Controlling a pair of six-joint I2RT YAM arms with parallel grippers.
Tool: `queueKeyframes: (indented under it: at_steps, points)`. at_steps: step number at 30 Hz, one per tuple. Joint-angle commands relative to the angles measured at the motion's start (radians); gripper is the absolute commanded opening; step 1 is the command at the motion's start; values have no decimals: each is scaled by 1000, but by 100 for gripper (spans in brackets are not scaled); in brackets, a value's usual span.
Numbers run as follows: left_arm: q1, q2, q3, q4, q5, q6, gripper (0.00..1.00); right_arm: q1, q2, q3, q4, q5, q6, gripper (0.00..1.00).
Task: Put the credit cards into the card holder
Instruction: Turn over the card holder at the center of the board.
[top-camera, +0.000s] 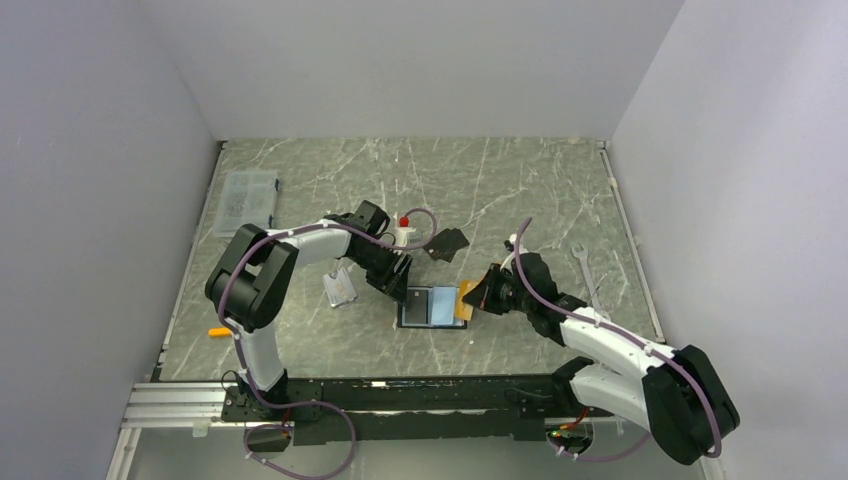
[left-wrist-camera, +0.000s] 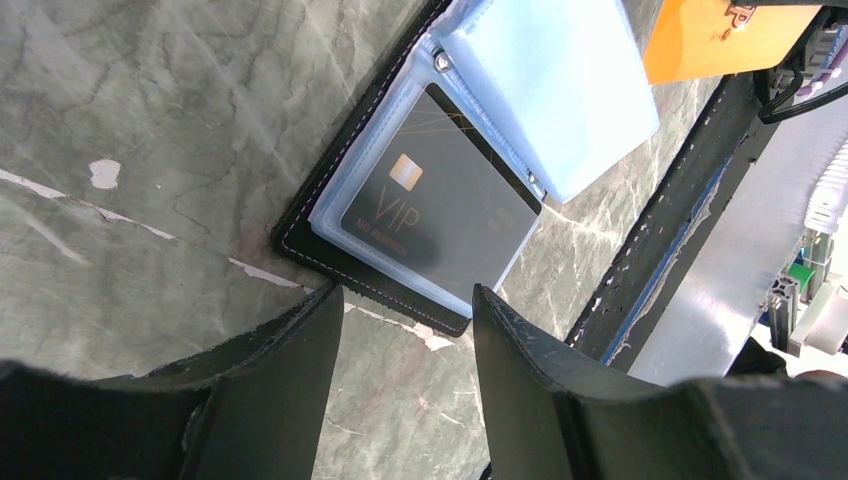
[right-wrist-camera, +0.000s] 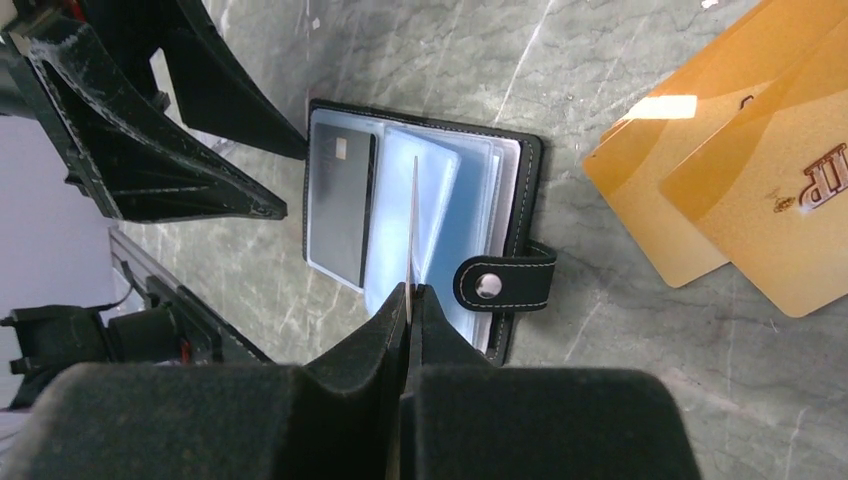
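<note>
The card holder lies open on the table. A black VIP credit card sits in its left clear pocket. My left gripper hovers open at the holder's far left edge, with only table between its fingers. My right gripper is shut on an orange-tan credit card, held up on edge. Two orange-tan credit cards lie overlapped beside the holder's snap tab. Dark cards lie farther back.
A clear box of screws stands at the back left. A small clear sleeve lies left of the holder. There is a white bottle with a red cap, a wrench at the right and a small orange object near the left edge.
</note>
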Motion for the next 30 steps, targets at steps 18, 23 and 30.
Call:
queueKeyframes:
  at_steps: [18, 23, 30]
  points:
    - [-2, -28, -15, -5, 24, 12, 57, -83, 139, 24, 264, -247, 73, 0]
    - [33, -25, -15, 8, 78, -1, 58, -83, 199, 44, 293, -297, 70, 0]
    - [82, -16, -42, 38, 171, -14, 58, -69, 276, 74, 350, -339, 70, 0]
